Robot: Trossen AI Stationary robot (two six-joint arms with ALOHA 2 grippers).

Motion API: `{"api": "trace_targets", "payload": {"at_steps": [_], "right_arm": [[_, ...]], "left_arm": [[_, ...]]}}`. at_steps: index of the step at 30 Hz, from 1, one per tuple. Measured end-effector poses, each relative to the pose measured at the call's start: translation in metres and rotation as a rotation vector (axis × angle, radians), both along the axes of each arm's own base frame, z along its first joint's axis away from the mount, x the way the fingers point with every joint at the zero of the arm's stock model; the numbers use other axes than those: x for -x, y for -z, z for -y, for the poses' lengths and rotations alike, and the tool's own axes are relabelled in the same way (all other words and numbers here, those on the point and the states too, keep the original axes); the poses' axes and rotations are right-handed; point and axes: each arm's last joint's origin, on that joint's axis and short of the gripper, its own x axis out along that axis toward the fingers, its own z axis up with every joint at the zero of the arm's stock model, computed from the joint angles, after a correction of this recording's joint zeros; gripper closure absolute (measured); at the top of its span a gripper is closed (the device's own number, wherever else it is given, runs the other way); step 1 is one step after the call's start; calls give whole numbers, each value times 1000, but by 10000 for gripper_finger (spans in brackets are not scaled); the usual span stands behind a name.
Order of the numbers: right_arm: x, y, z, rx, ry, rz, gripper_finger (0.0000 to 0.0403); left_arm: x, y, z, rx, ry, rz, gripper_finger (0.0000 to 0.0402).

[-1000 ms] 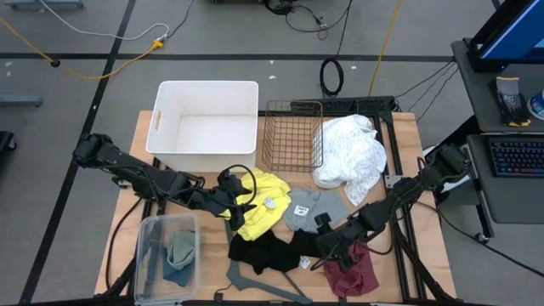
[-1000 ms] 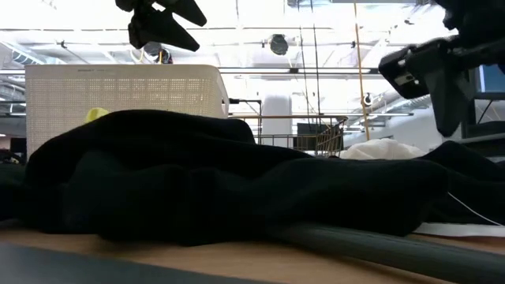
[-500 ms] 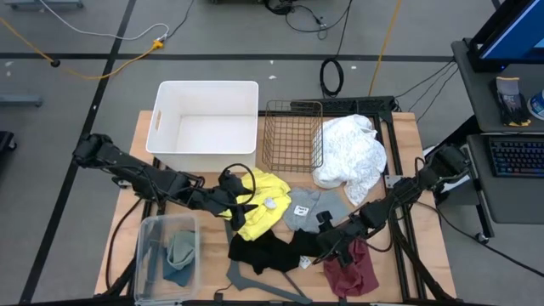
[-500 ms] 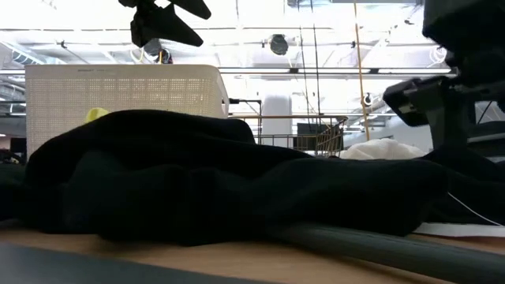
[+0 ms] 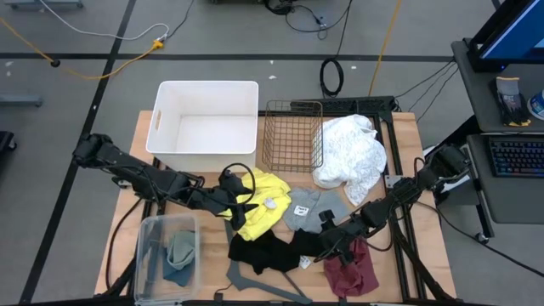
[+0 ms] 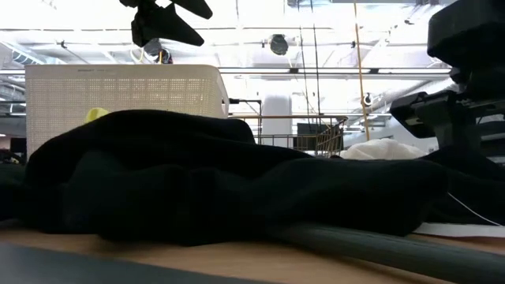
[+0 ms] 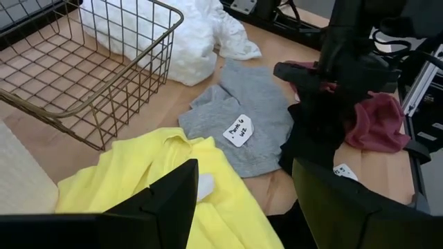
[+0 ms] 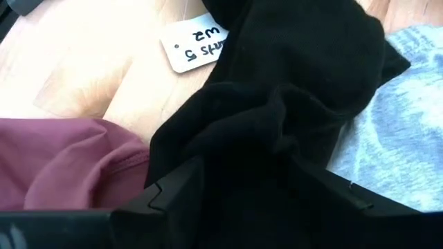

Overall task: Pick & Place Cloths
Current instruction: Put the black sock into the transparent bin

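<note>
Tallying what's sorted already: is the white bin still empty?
Empty: from above, the white bin shows only its bare floor, no cloth inside.

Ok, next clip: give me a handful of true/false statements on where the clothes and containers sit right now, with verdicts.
1. The white bin holds the yellow garment. False: the bin shows nothing inside; the yellow garment lies on the table in front of it.
2. The green garment sits in the clear tub. True.
3. The right end effector is down at the black garment, with the maroon garment beside it. True.
4. The white garment is inside the wire basket. False: it lies on the table next to the basket.
5. The grey garment carries a paper tag. True.
</note>
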Motion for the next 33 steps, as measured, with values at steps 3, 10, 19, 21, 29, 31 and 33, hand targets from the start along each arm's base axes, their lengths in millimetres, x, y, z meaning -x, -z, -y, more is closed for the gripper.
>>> {"api": "trace_targets", "payload": {"at_steps": [3, 10, 19, 21, 29, 31, 33], "right_arm": [[-1, -1, 0, -6, 0, 9, 214], [-1, -1, -1, -8, 0, 11, 233], [-1, -1, -1, -8, 0, 11, 245], [-1, -1, -1, -8, 0, 11, 246], [-1, -1, -1, -9, -1, 12, 256], [-2, -2, -1, -17, -2, 21, 261], [-4, -3, -2, -39, 7, 42, 263]], "left_arm": [[0, 0, 0, 0, 0, 0, 163], [0, 0, 0, -1, 0, 0, 163], [0, 0, 0, -1, 0, 0, 163], [0, 0, 0, -1, 0, 0, 163], [0, 0, 0, -2, 0, 0, 163], [0, 0, 0, -2, 0, 0, 163], [0, 0, 0, -2, 0, 0, 163]]}}
